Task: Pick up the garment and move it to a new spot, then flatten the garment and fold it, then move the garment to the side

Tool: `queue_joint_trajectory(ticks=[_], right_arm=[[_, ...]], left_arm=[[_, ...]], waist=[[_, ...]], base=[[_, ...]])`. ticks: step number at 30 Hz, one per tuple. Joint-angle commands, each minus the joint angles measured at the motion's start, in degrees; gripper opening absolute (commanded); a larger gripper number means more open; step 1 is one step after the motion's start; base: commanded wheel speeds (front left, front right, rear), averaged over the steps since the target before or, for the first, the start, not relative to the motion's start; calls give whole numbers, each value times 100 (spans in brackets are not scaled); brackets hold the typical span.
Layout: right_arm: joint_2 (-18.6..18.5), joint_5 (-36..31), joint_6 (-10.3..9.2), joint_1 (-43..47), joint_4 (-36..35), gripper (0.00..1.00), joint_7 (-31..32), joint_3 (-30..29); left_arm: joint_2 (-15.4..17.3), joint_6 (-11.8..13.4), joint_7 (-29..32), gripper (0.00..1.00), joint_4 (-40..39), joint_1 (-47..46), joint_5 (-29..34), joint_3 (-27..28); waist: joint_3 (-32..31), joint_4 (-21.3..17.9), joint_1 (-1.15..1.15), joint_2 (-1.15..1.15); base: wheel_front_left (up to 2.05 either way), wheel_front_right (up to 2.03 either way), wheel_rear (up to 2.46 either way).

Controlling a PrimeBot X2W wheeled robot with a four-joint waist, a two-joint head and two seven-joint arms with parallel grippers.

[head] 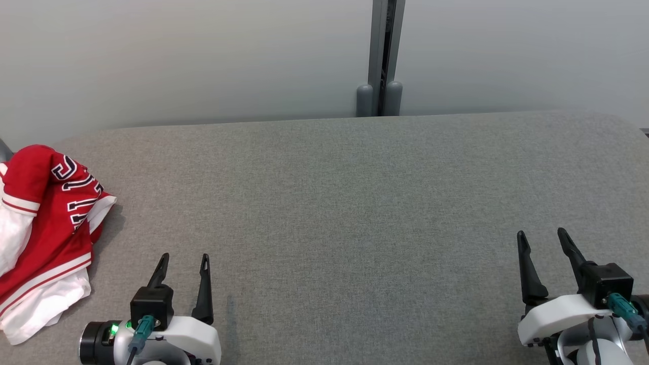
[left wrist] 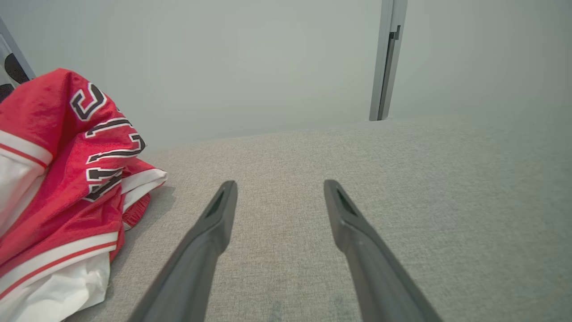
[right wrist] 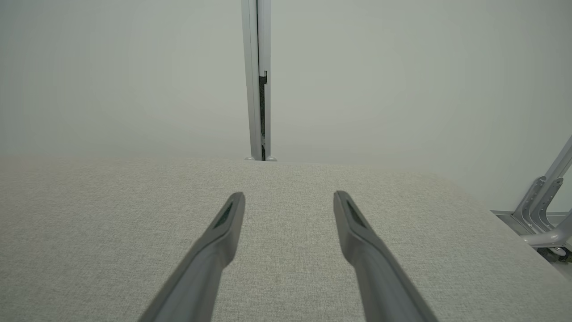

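The garment is a red jersey with white trim and dark lettering, lying crumpled in a heap at the far left of the grey table. In the left wrist view the garment bulks up at the left. My left gripper stands open near the front edge, a little to the right of the heap and apart from it; its fingers hold nothing. My right gripper is open at the lower right, far from the garment, and its fingers are empty over bare fabric.
A pale wall runs behind the table, with a grey vertical post at its back edge. The table's right end curves off, and a metal frame shows beyond it in the right wrist view.
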Motion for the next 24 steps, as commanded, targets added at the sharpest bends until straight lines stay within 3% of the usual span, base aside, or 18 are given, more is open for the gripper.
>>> queue_joint_trajectory(ticks=[1,13,24], right_arm=[[-30,-43,10,-22,14,100,-41,-21],[-29,56,10,-27,-38,100,-38,16],[-29,101,10,10,-23,100,-38,258]], left_arm=[[34,43,-32,100,15,-64,41,-2],[34,51,-32,100,29,-51,-25,57],[33,23,-25,100,44,1,-37,97]], waist=[[1,6,0,0],[23,207,0,0],[-17,950,0,0]], base=[[0,0,0],[0,0,0],[0,0,0]])
